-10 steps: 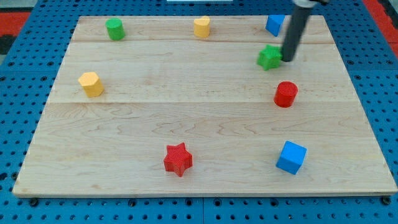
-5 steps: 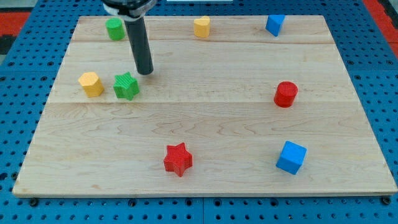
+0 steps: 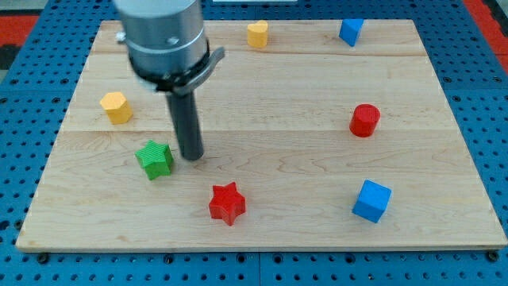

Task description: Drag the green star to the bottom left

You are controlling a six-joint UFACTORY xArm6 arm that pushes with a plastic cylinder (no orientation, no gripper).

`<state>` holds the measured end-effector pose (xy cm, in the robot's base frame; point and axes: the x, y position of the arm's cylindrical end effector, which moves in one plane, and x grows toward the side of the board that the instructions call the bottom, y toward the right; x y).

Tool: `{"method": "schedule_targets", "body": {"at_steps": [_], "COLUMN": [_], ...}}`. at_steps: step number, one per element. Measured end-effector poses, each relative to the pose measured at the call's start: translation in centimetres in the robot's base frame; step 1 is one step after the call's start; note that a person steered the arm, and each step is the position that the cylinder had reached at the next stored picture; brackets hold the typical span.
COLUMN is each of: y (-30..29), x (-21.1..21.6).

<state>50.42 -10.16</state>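
Camera view: your tip (image 3: pixel 191 156) sits just at 3 o'clock of the green star block (image 3: pixel 155 159); no fingers, plain rod. Mid-drag; push next toward 7 o'clock across the wooden board (image 3: pixel 95 222).

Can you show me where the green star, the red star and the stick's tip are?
green star (image 3: pixel 154 159), camera view, on its top face.
red star (image 3: pixel 227 202), camera view, on its top face.
my tip (image 3: pixel 191 156), camera view, the rod's very end.

Grey cylinder housing (dark rod below)
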Motion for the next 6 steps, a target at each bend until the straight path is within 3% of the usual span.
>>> {"method": "schedule_targets", "body": {"at_steps": [1, 3, 5, 6], "y": [-6.3, -5.0, -14.6, -15.0], "x": [2.1, -3.1, -0.9, -0.9]}}
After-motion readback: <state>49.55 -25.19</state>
